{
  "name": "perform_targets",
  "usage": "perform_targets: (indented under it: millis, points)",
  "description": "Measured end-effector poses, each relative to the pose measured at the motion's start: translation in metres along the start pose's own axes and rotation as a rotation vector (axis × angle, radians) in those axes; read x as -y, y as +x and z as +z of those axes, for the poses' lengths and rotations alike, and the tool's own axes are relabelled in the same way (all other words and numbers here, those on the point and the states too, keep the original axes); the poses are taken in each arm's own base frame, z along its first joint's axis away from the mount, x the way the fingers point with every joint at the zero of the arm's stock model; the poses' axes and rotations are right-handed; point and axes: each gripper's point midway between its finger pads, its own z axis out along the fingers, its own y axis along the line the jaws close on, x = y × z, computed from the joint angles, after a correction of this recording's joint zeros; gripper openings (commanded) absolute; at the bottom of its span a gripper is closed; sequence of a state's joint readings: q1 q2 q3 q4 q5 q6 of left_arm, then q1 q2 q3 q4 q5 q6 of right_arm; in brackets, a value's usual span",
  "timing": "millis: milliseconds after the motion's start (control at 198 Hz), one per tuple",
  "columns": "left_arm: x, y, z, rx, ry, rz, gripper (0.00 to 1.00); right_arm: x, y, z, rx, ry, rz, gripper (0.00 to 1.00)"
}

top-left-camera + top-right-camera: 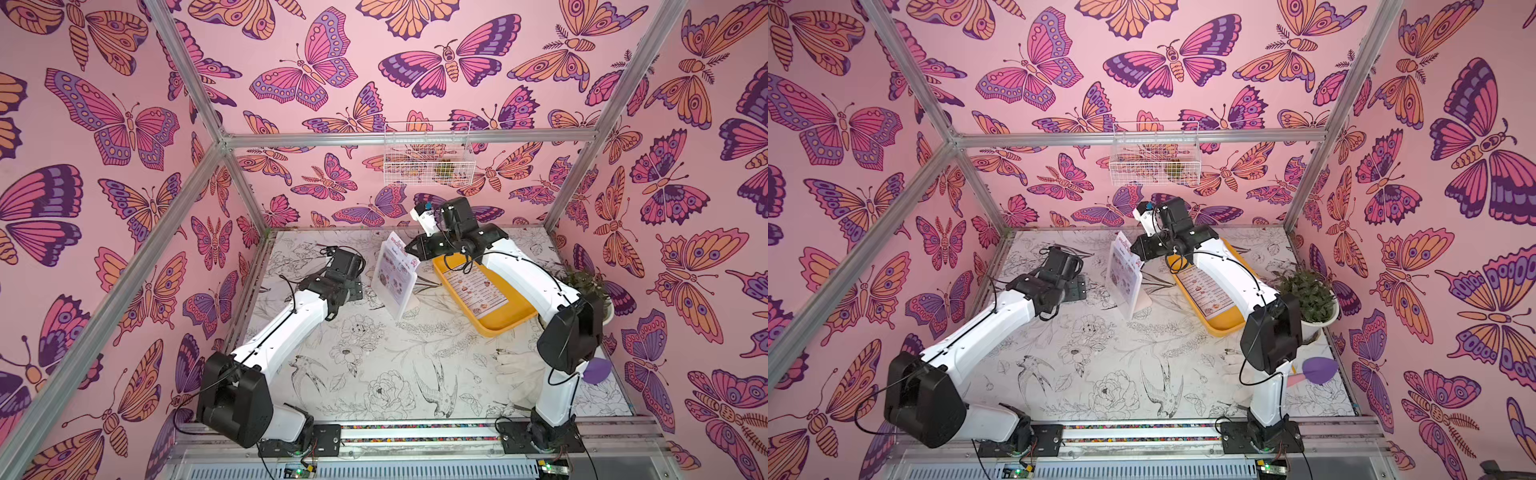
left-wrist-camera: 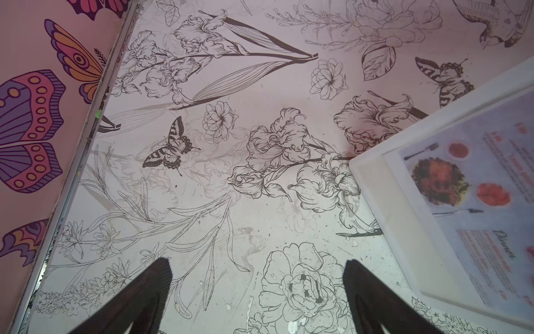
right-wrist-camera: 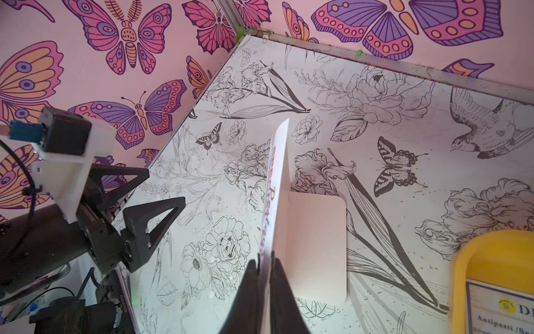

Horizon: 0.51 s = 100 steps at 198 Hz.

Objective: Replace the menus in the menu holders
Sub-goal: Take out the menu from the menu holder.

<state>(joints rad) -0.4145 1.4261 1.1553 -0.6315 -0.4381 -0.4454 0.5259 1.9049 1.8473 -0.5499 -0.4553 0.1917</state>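
Observation:
The white menu holder [image 1: 400, 300] stands upright mid-table, also seen in the other top view [image 1: 1133, 297]. A menu [image 1: 397, 246] with a red heading sits in it, its top edge sticking out above. My right gripper [image 1: 410, 249] is shut on that top edge; the right wrist view shows both fingers pinching the sheet [image 3: 277, 162] at the gripper [image 3: 265, 261]. A second menu [image 1: 478, 291] with a black heading lies flat in the yellow tray [image 1: 513, 318]. My left gripper [image 2: 257, 261] hangs open and empty just left of the holder [image 2: 372, 179].
A potted plant [image 1: 1304, 295] stands by the right wall behind my right arm. A purple object [image 1: 1318, 370] lies near the front right. A wire basket [image 1: 428, 153] hangs on the back wall. The left wall's metal rail [image 2: 72, 173] runs close to my left gripper.

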Motion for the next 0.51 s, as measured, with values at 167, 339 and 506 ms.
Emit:
perform_targets:
  millis: [167,339,506]
  points:
    - [-0.002,-0.003,-0.005,0.014,-0.001,-0.005,0.95,-0.001,0.000,0.000,-0.002,-0.008,0.003,0.03]
    - [-0.004,-0.005,-0.009,0.025,-0.001,-0.002,0.95,-0.001,0.000,0.000,0.000,-0.009,0.011,0.00]
    - [-0.004,-0.006,-0.010,0.027,-0.001,0.004,0.95,0.000,-0.010,-0.007,0.021,-0.005,0.009,0.00]
